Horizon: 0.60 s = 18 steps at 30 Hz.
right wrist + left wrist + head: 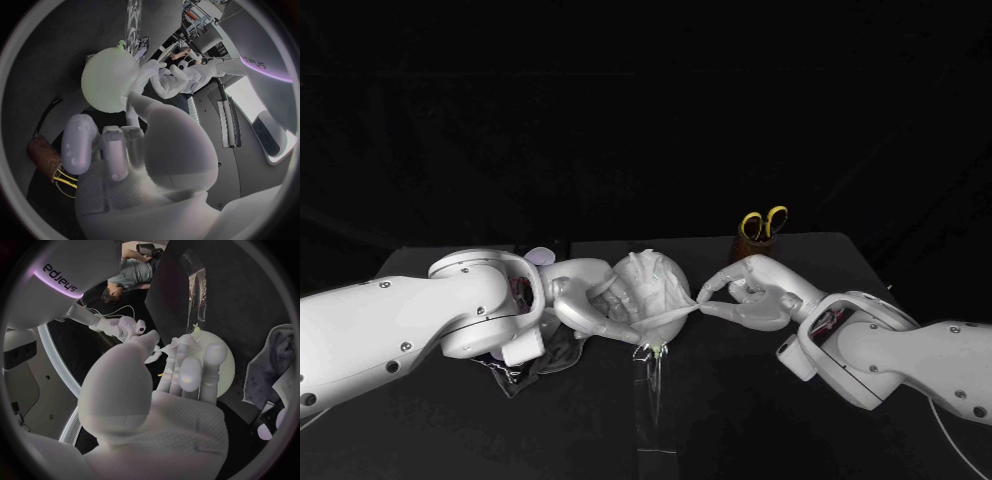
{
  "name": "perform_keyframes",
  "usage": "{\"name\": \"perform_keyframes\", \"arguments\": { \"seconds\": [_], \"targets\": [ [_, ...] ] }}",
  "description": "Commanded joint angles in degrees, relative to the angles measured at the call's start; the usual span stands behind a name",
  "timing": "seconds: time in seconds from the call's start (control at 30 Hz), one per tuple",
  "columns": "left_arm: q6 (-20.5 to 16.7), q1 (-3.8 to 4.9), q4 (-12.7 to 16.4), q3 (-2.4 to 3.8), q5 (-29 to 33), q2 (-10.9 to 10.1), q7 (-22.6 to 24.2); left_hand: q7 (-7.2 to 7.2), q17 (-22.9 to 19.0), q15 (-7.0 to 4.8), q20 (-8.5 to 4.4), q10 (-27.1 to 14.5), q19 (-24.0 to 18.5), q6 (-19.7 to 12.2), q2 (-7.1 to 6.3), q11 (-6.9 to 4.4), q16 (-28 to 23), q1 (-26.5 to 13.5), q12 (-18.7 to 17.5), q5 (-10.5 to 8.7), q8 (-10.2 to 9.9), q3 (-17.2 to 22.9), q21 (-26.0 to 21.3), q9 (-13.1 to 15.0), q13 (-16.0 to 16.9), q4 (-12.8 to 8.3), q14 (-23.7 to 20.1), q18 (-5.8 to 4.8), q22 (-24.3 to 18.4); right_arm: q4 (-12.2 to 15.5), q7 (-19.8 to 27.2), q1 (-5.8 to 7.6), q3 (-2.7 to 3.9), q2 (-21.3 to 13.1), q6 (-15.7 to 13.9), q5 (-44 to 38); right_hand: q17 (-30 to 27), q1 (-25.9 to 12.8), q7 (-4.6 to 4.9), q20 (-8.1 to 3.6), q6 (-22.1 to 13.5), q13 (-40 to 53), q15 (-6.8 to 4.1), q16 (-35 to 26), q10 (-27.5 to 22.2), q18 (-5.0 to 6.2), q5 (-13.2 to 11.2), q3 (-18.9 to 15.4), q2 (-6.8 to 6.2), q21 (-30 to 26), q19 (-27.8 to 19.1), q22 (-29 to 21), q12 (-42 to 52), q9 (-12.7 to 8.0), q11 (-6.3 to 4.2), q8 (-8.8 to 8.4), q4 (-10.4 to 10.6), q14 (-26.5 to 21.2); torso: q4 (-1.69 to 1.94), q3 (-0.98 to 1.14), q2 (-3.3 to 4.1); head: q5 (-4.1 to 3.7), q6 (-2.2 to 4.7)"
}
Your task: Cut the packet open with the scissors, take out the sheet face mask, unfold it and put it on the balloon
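Note:
The pale green balloon (646, 280) stands at the table's middle with the white sheet mask (640, 272) lying wrinkled over its upper side. A strip of the mask (678, 316) stretches across the front of the balloon between my hands. My left hand (589, 308) cups the balloon's left side and steadies it. My right hand (747, 297) pinches the strip's end just right of the balloon. The left wrist view shows the left hand's fingers (187, 371) against the balloon (219, 362). From the right wrist, the balloon (105, 80) lies beyond my right hand (125, 150).
Yellow-handled scissors (763, 224) stand in a brown holder (751, 247) at the back right. A clear stand holds the balloon up from below. Dark wrapping (514, 375) lies under my left forearm.

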Motion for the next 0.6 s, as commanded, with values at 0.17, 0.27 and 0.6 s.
{"name": "perform_keyframes", "arguments": {
  "seconds": [0.17, 0.27, 0.6],
  "targets": [
    [1.1, -0.1, 0.86, 0.04, -0.84, -0.95, 1.13, -0.11, 0.82, -0.13, -0.27, 1.1, 1.65, 0.44, -0.06, -0.34, 0.01, 1.41, 0.68, -0.19, -0.79, -1.95, 0.45, -0.41, 0.39, 0.33, 0.81, 0.33, 1.16, -0.64, -1.3, -0.23, -0.01, -0.45, 2.51, -1.15, 15.09, -0.78, 0.47, 0.18, -1.52, 15.07, -0.11, 0.2, 5.98, 1.07, 0.24, -0.19, -0.99, -3.27, -1.86, 9.59, 0.21, 0.21, 0.22, -0.36, -0.24, 5.88, 0.01, -0.02, 0.0, -0.04, -0.47],
    [1.37, -0.11, 1.26, 0.04, -0.84, -1.29, 1.61, 0.02, 1.21, -0.11, -0.31, 1.12, 1.7, 0.12, 0.11, -0.27, 0.05, 1.78, 0.65, -0.21, -1.22, -2.49, 0.36, -0.68, 0.41, 0.51, 1.03, 0.32, 1.05, -0.86, -2.14, -0.28, -0.01, -0.67, 4.54, -1.15, 15.09, -1.46, 0.79, 0.29, -2.16, 15.07, 0.06, 0.2, 5.98, 1.18, 0.22, -0.87, -1.54, -3.95, -2.24, 9.4, 0.21, 0.11, 0.48, -0.72, -0.03, 5.88, 0.04, -0.01, 0.03, -0.05, -0.5],
    [3.53, -0.18, 2.04, 0.03, -2.41, -1.54, 1.56, 0.52, 1.33, 0.1, -0.21, 0.85, 2.1, -2.09, 1.15, -0.02, -0.1, 3.12, 0.21, -0.17, -3.63, -5.79, 0.1, -2.36, 0.32, 1.97, 1.25, 0.3, 0.94, -1.19, -5.04, -0.36, -0.05, -1.19, 9.87, -2.82, 15.09, -5.17, 4.23, 2.38, -9.17, 12.12, 2.62, 0.2, 3.98, 2.43, 0.26, -7.18, -7.07, -12.29, -6.64, 6.87, -5.81, -2.11, 3.48, -5.63, 2.15, 5.88, -0.02, 0.01, 0.01, 0.01, -1.2]
  ]
}}
